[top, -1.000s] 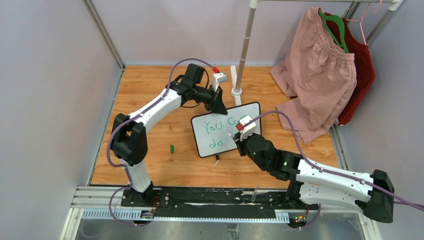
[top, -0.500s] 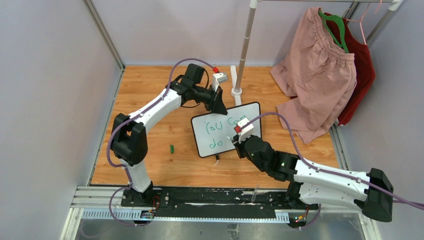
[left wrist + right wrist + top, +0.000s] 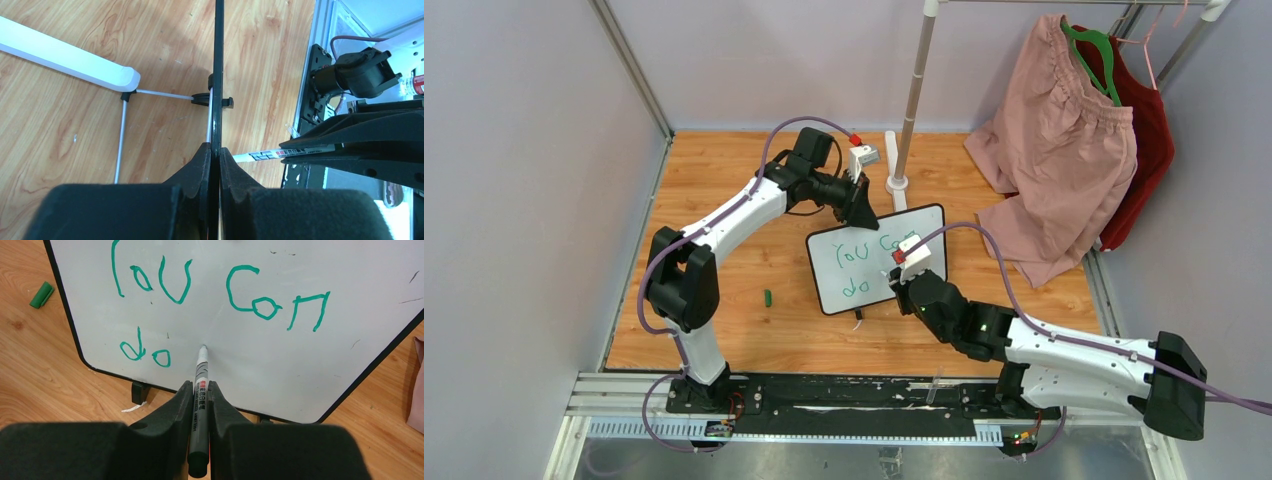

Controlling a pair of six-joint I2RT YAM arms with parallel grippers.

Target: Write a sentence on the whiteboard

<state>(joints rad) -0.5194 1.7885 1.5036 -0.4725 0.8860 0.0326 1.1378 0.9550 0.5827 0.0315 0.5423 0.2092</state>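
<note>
Left pincer (image 3: 214, 152): I see it clamped tight on the upper edge of the whiteboard (image 3: 280, 355), which stands on its feet near the middle of the wooden worktop (image 3: 714, 160), its face towards the arm bases. Right pincer (image 3: 199, 386): closed around a marker (image 3: 201, 365), whose tip touches the board just right of "do". The sentence (image 3: 220, 290) reads "You Can" on the upper line and "do" on the lower, in green. A green cap (image 3: 767, 297) lies on the worktop left of the board, apart from it
</note>
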